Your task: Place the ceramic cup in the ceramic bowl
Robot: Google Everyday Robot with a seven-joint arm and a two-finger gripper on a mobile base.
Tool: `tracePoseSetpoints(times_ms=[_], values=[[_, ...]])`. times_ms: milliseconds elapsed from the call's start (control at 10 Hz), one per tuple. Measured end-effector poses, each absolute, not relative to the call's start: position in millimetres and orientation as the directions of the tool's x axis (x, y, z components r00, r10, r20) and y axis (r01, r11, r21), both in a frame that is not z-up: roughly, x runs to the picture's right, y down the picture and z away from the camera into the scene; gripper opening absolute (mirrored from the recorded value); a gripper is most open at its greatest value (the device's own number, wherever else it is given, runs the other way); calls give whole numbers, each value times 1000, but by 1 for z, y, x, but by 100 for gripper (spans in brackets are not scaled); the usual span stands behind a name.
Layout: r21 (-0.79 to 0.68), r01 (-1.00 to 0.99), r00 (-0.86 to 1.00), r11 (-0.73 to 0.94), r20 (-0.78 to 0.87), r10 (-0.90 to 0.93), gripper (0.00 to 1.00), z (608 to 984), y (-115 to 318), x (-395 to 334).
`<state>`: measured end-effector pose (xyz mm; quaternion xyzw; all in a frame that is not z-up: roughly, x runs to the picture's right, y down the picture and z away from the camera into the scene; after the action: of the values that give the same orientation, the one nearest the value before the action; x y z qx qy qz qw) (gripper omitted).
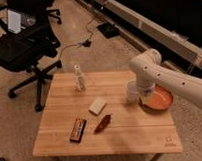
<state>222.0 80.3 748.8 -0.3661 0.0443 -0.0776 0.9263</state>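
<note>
The ceramic cup [131,91] is a small white cylinder standing upright on the wooden table [61,126], right of centre. The ceramic bowl [159,100] is orange-red and shallow and sits just right of the cup, near the table's right edge. My white arm reaches in from the right and bends down between the two. The gripper [140,93] is at the cup's right side, over the bowl's left rim, and mostly hidden behind the wrist. I cannot tell whether it touches the cup.
A slim white bottle [79,78] stands at the back left of the table. A white block [98,105], a dark snack bar [78,130] and a reddish-brown packet [102,123] lie in the middle. Black office chairs [23,45] stand to the left on the floor.
</note>
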Motion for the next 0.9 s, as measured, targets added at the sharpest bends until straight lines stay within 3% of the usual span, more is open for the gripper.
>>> tracePoseSetpoints(times_ms=[100, 500, 900], values=[[-681, 147, 983, 717, 16, -185, 80, 747, 73, 214], [-651, 246, 966, 718, 103, -237, 80, 747, 55, 184], [-611, 281, 957, 740, 124, -261, 80, 771, 28, 162]])
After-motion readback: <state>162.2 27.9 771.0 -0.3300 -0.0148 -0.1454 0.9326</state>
